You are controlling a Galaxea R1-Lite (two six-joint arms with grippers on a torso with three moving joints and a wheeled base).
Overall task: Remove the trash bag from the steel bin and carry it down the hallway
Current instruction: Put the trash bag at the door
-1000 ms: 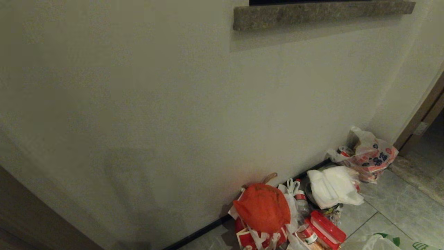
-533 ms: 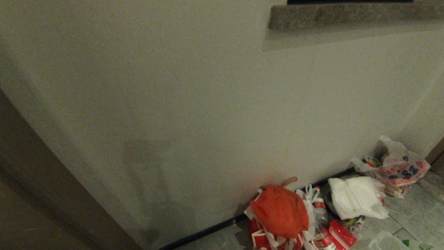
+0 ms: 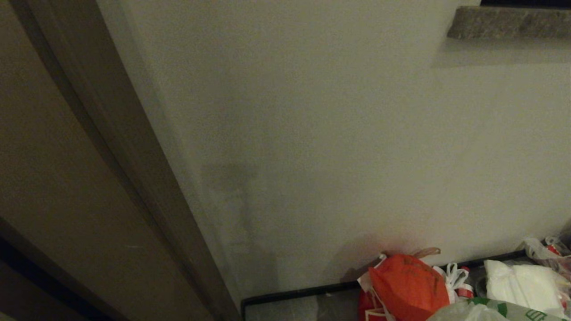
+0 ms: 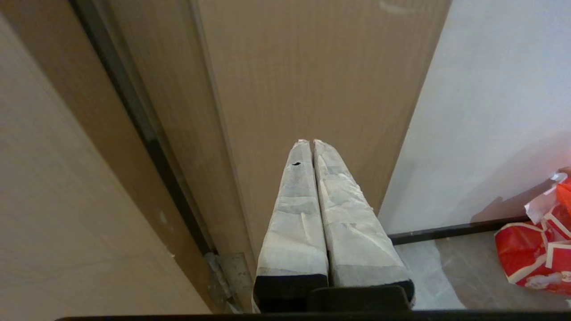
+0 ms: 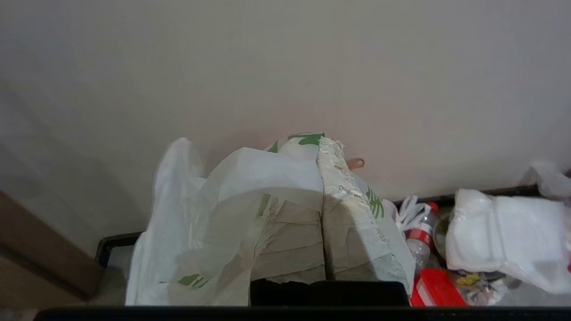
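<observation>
Two edges close the scene: a brown door frame (image 3: 134, 178) on the left and the off-white wall (image 3: 334, 133) with its dark baseboard (image 3: 303, 294) ahead, leaving only a strip of grey floor (image 4: 464, 272). Rubbish crowds the right, led by a red-orange bag (image 3: 408, 285). The right gripper (image 5: 322, 145) is clamped on the trash bag (image 5: 209, 223), which drapes over it; the left gripper (image 4: 311, 142) is pressed together, empty, before the frame. Since a second ago the view has swung left.

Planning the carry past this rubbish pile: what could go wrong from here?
The right hand is shut on the trash bag, whose thin plastic drapes loose and might snag or tear. The red-orange bag and white bag lie against the wall, so the base could clip them. The wooden door frame stands near the left hand.
</observation>
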